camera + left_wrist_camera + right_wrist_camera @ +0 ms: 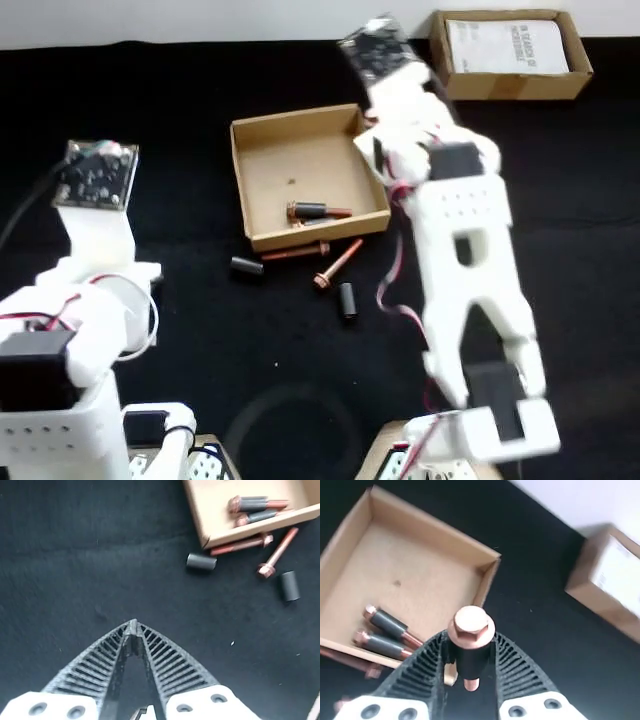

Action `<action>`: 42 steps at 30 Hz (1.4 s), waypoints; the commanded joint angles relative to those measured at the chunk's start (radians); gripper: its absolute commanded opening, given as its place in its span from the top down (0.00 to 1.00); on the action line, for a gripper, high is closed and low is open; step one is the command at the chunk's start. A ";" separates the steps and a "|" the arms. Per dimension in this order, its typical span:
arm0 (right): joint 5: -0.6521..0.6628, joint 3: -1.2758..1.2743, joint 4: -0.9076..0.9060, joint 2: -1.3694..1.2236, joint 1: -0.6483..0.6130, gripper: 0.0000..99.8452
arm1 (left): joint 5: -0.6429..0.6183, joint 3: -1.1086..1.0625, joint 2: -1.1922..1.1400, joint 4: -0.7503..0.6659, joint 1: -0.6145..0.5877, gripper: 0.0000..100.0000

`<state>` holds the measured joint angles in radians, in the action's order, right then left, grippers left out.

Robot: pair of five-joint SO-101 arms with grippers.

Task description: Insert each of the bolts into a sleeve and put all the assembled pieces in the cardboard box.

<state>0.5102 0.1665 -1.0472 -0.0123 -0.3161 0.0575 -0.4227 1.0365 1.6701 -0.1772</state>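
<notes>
Black cloth [180, 120] covers my table. My left gripper [133, 629] hangs over it, tips pinched together on nothing. Two bolts [338, 264] and two sleeves [247, 267] lie loose by the box [250, 160], with two assembled pieces [385, 622] inside. My right gripper [470, 642] clamps a sleeved bolt [471, 625] above the box edge.

A robotics lab: left arm [90, 320] and right arm [465, 240] at a black table [180, 100].

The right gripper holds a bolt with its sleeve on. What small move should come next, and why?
Probably shift the right gripper a little inward over the cardboard box, so a release lands inside. Its assembled bolt seems to hang about at the box's edge, and two finished pieces already lie inside.
</notes>
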 commanded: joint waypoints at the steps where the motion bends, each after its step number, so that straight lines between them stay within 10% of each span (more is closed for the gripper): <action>1: 0.157 0.153 -0.002 -0.122 -0.033 0.99 | 0.000 -0.193 0.091 -0.130 -0.050 0.98; 14: 0.491 0.251 0.001 -0.506 -0.139 0.99 | 0.000 -0.662 0.309 -0.499 -0.177 0.98; 23: 0.494 0.255 -0.004 -0.654 -0.213 0.98 | 0.000 -0.898 0.358 -0.624 -0.177 0.98; 29: 0.489 0.255 -0.160 -0.628 -0.237 0.79 | 0.000 -1.061 0.378 -0.769 -0.170 0.98; 42: 0.442 0.255 -0.384 -0.255 -0.234 0.84 | 0.006 -1.199 0.351 -0.985 -0.124 0.98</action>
<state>0.9920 0.4028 -1.3495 -0.4266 -0.5416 0.0560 -1.6318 1.4062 0.7035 -0.3214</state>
